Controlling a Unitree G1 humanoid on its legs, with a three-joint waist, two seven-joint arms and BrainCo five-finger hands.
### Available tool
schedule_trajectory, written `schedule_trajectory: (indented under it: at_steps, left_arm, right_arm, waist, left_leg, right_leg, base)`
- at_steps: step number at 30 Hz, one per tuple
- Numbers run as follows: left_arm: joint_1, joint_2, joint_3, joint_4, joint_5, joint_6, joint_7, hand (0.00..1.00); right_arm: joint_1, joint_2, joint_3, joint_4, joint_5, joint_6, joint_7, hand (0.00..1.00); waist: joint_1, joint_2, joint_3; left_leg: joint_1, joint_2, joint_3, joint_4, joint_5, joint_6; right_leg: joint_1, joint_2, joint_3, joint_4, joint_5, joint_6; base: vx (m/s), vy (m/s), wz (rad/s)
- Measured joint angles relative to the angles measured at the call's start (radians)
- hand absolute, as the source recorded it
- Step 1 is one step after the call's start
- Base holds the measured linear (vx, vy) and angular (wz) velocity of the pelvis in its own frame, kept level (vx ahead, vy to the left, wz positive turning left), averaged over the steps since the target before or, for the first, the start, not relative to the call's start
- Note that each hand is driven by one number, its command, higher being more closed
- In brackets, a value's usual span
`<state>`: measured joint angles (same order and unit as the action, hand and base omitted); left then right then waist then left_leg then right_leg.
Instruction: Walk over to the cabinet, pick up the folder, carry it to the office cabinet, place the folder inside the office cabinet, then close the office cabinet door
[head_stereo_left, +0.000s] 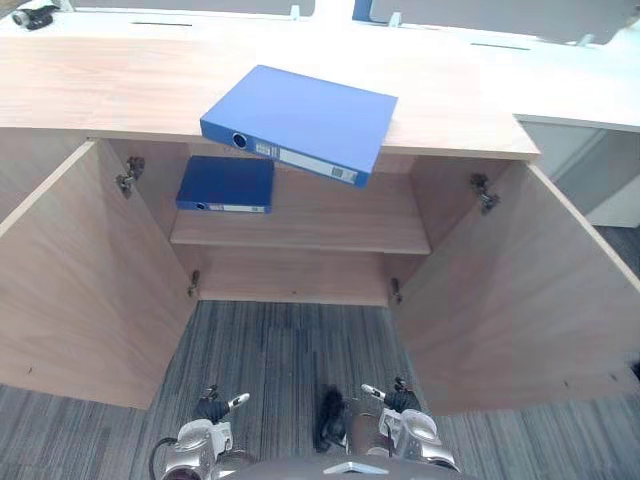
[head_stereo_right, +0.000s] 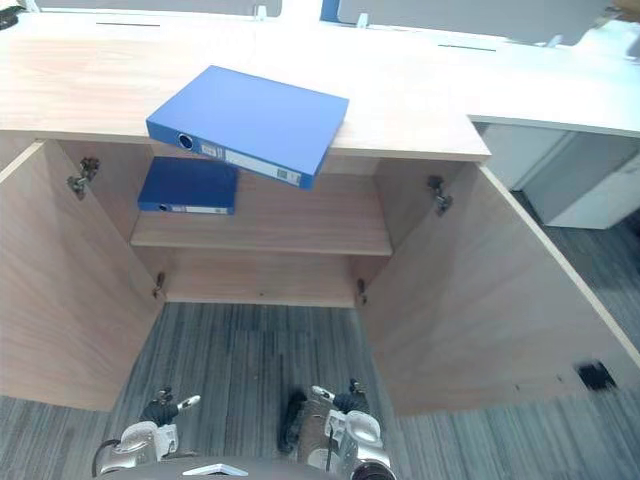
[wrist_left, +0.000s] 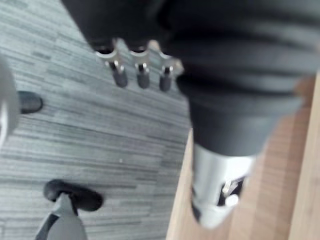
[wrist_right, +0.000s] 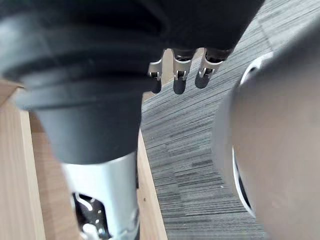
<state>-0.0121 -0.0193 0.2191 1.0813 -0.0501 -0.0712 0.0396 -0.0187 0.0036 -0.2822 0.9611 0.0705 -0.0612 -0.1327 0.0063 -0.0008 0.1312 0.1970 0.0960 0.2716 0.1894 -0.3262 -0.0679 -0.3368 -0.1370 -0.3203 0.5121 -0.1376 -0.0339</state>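
A blue folder (head_stereo_left: 300, 120) lies flat on the wooden cabinet top (head_stereo_left: 100, 90), and its spine juts out past the front edge. A second blue folder (head_stereo_left: 227, 184) lies on the shelf (head_stereo_left: 330, 225) inside the cabinet, at its left. Both cabinet doors stand wide open. My left hand (head_stereo_left: 212, 408) and right hand (head_stereo_left: 400, 400) hang low near the floor, well short of the cabinet. In the wrist views the left fingers (wrist_left: 142, 75) and right fingers (wrist_right: 180, 80) are relaxed and hold nothing.
The left door (head_stereo_left: 80, 280) and the right door (head_stereo_left: 520, 290) swing out towards me on either side, with grey striped carpet (head_stereo_left: 290, 350) between them. A white desk (head_stereo_left: 580, 90) adjoins the cabinet at the back right.
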Motion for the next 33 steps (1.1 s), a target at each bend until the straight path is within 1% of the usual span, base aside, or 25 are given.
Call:
schedule_trajectory:
  at_steps: [1,2,3,4,5,6,7,8,9,10,11,12,13,14,15,17,18,19,20,22,24,25,27,33]
  left_arm:
    - [0.000,-0.018,0.005,0.000,0.008,0.000,0.000,0.00]
    - [0.000,-0.026,0.008,-0.001,0.013,0.000,0.000,0.00]
    - [0.002,-0.031,0.020,-0.002,0.014,0.000,-0.001,0.00]
    - [-0.003,-0.029,0.022,-0.006,0.014,0.000,-0.001,0.00]
    - [-0.005,-0.029,0.024,-0.014,0.014,0.000,-0.002,0.00]
    - [-0.007,-0.030,0.026,-0.047,0.014,-0.002,-0.003,0.00]
    - [-0.011,-0.032,0.026,-0.052,0.014,-0.004,-0.003,0.00]
    - [-0.017,-0.033,0.026,-0.057,0.013,-0.006,-0.004,0.00]
    - [-0.017,-0.034,0.026,-0.063,0.013,-0.006,-0.003,0.00]
    - [-0.014,-0.037,0.026,-0.070,0.013,-0.006,-0.002,0.00]
    - [-0.015,-0.038,0.026,-0.070,0.013,-0.006,-0.002,0.00]
    - [-0.011,-0.041,0.026,-0.067,0.013,-0.005,-0.002,0.00]
    - [-0.014,-0.033,0.024,-0.068,0.013,-0.008,-0.003,0.00]
    - [-0.013,-0.025,0.023,-0.067,0.013,-0.008,-0.002,0.00]
    - [-0.013,-0.020,0.023,-0.064,0.013,-0.008,-0.002,0.00]
    - [-0.012,-0.010,0.024,-0.038,0.015,-0.005,-0.003,0.00]
    - [-0.008,-0.009,0.024,-0.038,0.015,-0.004,-0.004,0.00]
    - [-0.005,-0.007,0.024,-0.038,0.016,-0.004,-0.004,0.00]
    - [0.000,-0.006,0.023,-0.038,0.017,-0.004,-0.005,0.00]
    - [0.011,-0.006,0.019,-0.038,0.024,-0.004,-0.009,0.00]
    - [0.022,-0.007,0.013,-0.037,0.035,-0.004,-0.010,0.00]
    - [0.023,-0.007,0.013,-0.037,0.035,-0.005,-0.010,0.00]
    - [0.028,-0.006,0.002,-0.038,0.035,-0.005,-0.008,0.00]
    - [0.042,0.007,-0.009,-0.044,0.034,-0.012,0.008,0.00]
  right_arm:
    - [-0.001,-0.016,-0.010,-0.001,0.000,0.000,0.000,0.00]
    - [-0.002,-0.020,-0.016,-0.001,0.000,0.000,0.000,0.00]
    - [0.000,-0.023,-0.016,0.003,0.000,0.001,-0.001,0.00]
    - [0.000,-0.022,-0.006,0.009,0.000,0.006,-0.001,0.00]
    - [0.001,-0.022,0.002,0.016,0.001,0.008,-0.001,0.00]
    - [-0.004,-0.019,0.021,0.041,0.001,0.013,-0.002,0.00]
    - [-0.003,-0.018,0.026,0.046,0.002,0.019,-0.003,0.00]
    - [-0.002,-0.016,0.026,0.052,0.002,0.021,-0.004,0.00]
    - [-0.003,-0.015,0.026,0.053,0.002,0.021,-0.007,0.00]
    - [-0.003,-0.013,0.026,0.055,0.002,0.021,-0.008,0.00]
    - [-0.003,-0.013,0.026,0.055,0.002,0.021,-0.008,0.00]
    - [-0.001,-0.015,0.026,0.050,0.001,0.021,-0.009,0.00]
    - [-0.002,-0.006,0.030,0.045,0.001,0.021,-0.009,0.00]
    - [0.009,0.005,0.032,0.041,0.001,0.020,-0.008,0.00]
    - [0.018,0.012,0.031,0.041,0.001,0.020,-0.008,0.00]
    - [0.021,0.026,0.032,0.041,0.001,0.020,-0.008,0.00]
    - [0.022,0.028,0.035,0.041,0.001,0.019,-0.008,0.00]
    - [0.023,0.032,0.035,0.042,0.001,0.019,-0.006,0.00]
    - [0.023,0.035,0.035,0.044,0.000,0.019,-0.004,0.00]
    - [0.023,0.033,0.035,0.047,-0.001,0.019,-0.001,0.00]
    - [0.025,0.031,0.035,0.047,-0.002,0.018,-0.001,0.00]
    - [0.026,0.031,0.035,0.047,-0.004,0.018,-0.001,0.00]
    - [0.027,0.026,0.035,0.051,-0.024,0.017,-0.001,0.00]
    - [0.038,0.012,0.035,0.060,-0.036,0.015,-0.002,0.00]
  waist:
    - [-0.006,0.027,0.003]
    - [-0.009,0.039,0.004]
    - [-0.012,0.048,0.005]
    - [-0.011,0.040,0.011]
    - [-0.010,0.035,0.014]
    - [0.005,0.023,0.019]
    - [0.010,0.014,0.023]
    - [0.017,0.007,0.023]
    - [0.021,0.007,0.023]
    - [0.024,0.007,0.022]
    - [0.026,0.009,0.021]
    - [0.026,0.023,0.013]
    - [0.020,0.002,-0.001]
    - [0.016,-0.016,-0.011]
    - [0.018,-0.026,-0.017]
    - [0.020,-0.036,-0.024]
    - [0.021,-0.039,-0.027]
    - [0.020,-0.034,-0.027]
    - [0.020,-0.042,-0.034]
    - [0.020,-0.031,-0.044]
    - [0.018,-0.024,-0.052]
    - [0.018,-0.023,-0.052]
    - [0.020,-0.020,-0.054]
    - [0.020,-0.022,-0.057]
  left_leg:
    - [-0.001,0.022,-0.009,0.019,0.005,-0.005]
    - [-0.006,0.036,-0.020,0.047,0.007,-0.009]
    - [-0.039,0.069,-0.037,0.162,0.012,-0.018]
    - [-0.108,0.110,-0.075,0.362,0.034,-0.040]
    - [-0.149,0.129,-0.090,0.466,0.031,-0.048]
    - [-0.252,0.159,-0.093,0.673,0.022,-0.035]
    - [-0.294,0.162,-0.077,0.677,0.015,-0.033]
    - [-0.323,0.155,-0.064,0.618,0.003,-0.021]
    - [-0.339,0.148,-0.058,0.554,-0.001,-0.015]
    - [-0.355,0.133,-0.069,0.448,0.002,-0.012]
    - [-0.358,0.123,-0.082,0.388,0.012,-0.007]
    - [-0.360,0.109,-0.103,0.252,0.124,0.014]
    - [-0.343,0.083,-0.098,0.240,0.126,0.024]
    - [-0.324,0.067,-0.084,0.212,0.127,0.026]
    - [-0.315,0.060,-0.073,0.201,0.128,0.028]
    - [-0.289,0.043,-0.049,0.180,0.128,0.029]
    - [-0.279,0.038,-0.046,0.170,0.128,0.029]
    - [-0.269,0.028,-0.042,0.158,0.130,0.032]
    - [-0.250,0.021,-0.030,0.135,0.135,0.040]
    - [-0.232,0.015,-0.022,0.103,0.143,0.050]
    - [-0.208,0.004,-0.021,0.051,0.171,0.049]
    - [-0.205,0.003,-0.021,0.045,0.174,0.049]
    - [-0.171,-0.008,-0.021,-0.035,0.220,0.046]
    - [-0.105,-0.037,-0.028,-0.182,0.311,0.052]
  right_leg:
    - [0.018,0.009,-0.029,0.008,-0.036,-0.003]
    - [0.032,0.017,-0.037,0.007,-0.050,-0.007]
    - [0.072,0.035,-0.051,-0.004,-0.075,-0.013]
    - [0.130,0.053,-0.065,-0.036,-0.092,-0.016]
    - [0.160,0.063,-0.069,-0.054,-0.096,-0.018]
    - [0.232,0.084,-0.066,-0.097,-0.103,-0.027]
    - [0.270,0.090,-0.056,-0.123,-0.102,-0.027]
    - [0.290,0.091,-0.041,-0.137,-0.102,-0.027]
    - [0.301,0.090,-0.023,-0.143,-0.102,-0.026]
    - [0.307,0.088,0.003,-0.145,-0.101,-0.024]
    - [0.309,0.087,0.016,-0.144,-0.100,-0.015]
    - [0.315,0.094,0.041,-0.144,-0.105,0.018]
    - [0.318,0.083,0.071,-0.151,-0.109,0.050]
    - [0.322,0.069,0.089,-0.171,-0.100,0.064]
    - [0.329,0.061,0.094,-0.186,-0.095,0.070]
    - [0.358,0.047,0.111,-0.237,-0.067,0.084]
    - [0.367,0.043,0.115,-0.248,-0.062,0.088]
    - [0.377,0.037,0.117,-0.265,-0.060,0.092]
    - [0.386,0.034,0.122,-0.279,-0.054,0.098]
    - [0.394,0.032,0.129,-0.301,-0.039,0.100]
    - [0.408,0.032,0.131,-0.331,-0.021,0.101]
    - [0.408,0.032,0.131,-0.333,-0.019,0.101]
    - [0.419,0.035,0.132,-0.361,0.001,0.098]
    - [0.434,0.034,0.128,-0.398,0.025,0.101]
  base:
    - [0.44,-0.160,0.24]
    - [0.44,-0.209,0.34]
    - [0.41,-0.212,0.31]
    - [0.47,-0.229,0.25]
    - [0.47,-0.185,-0.05]
    - [0.43,-0.114,-0.27]
    - [0.39,-0.045,-0.49]
    - [0.26,0.015,-0.49]
    - [0.24,0.077,-0.67]
    - [0.18,0.098,-0.63]
    - [0.22,0.169,-0.73]
    - [0.26,0.208,-0.58]
    - [0.26,0.209,-0.46]
    - [0.20,0.167,-0.24]
    - [0.11,0.164,-0.20]
    - [0.11,0.165,-0.19]
    - [0.07,0.109,-0.09]
    - [0.05,0.077,-0.10]
    - [0.05,0.068,-0.13]
    - [0.02,0.036,-0.13]
    - [0.00,0.007,-0.02]
    - [-0.04,-0.014,-0.01]
    - [-0.07,-0.020,-0.02]
    - [-0.10,-0.001,0.03]
